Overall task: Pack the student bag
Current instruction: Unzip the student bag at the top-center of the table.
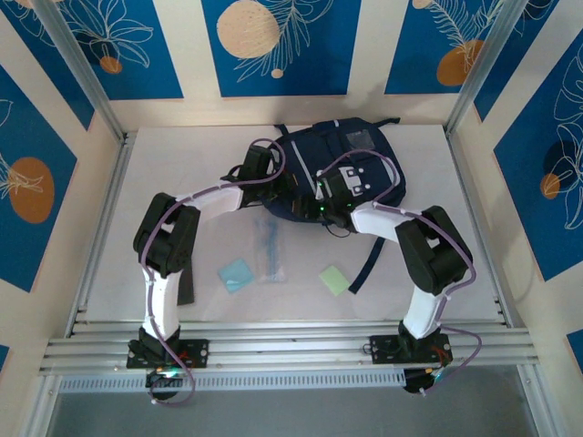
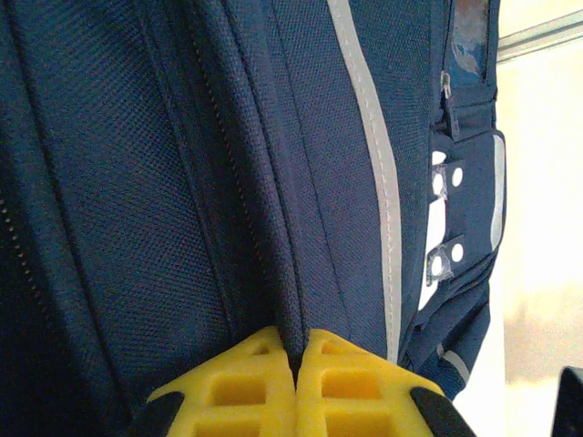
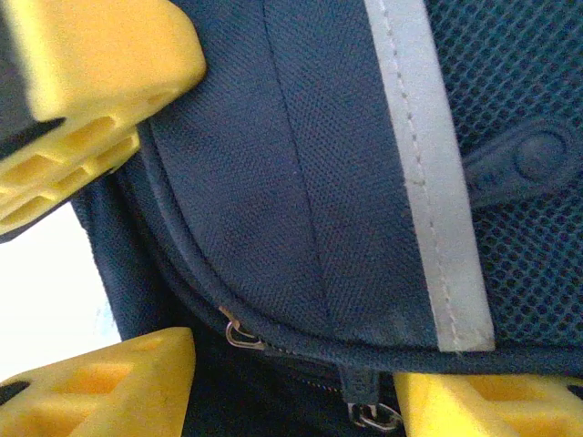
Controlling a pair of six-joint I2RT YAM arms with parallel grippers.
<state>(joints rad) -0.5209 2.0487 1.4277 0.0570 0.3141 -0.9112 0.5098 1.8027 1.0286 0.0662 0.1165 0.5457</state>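
The left gripper (image 2: 299, 350) pinched a fold of the bag (image 2: 137, 182); the right gripper (image 3: 187, 205) stood open at its zipper (image 3: 301, 360).

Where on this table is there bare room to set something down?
Bare: the far-left table between the left arm and the side rail; the far-right corner beside the student bag; the near strip below the blue pad and green pad. Crowded: the centre, with those pads, a clear pouch and a bag strap.

Navy student bag (image 1: 314, 150) — lying flat (grey-striped).
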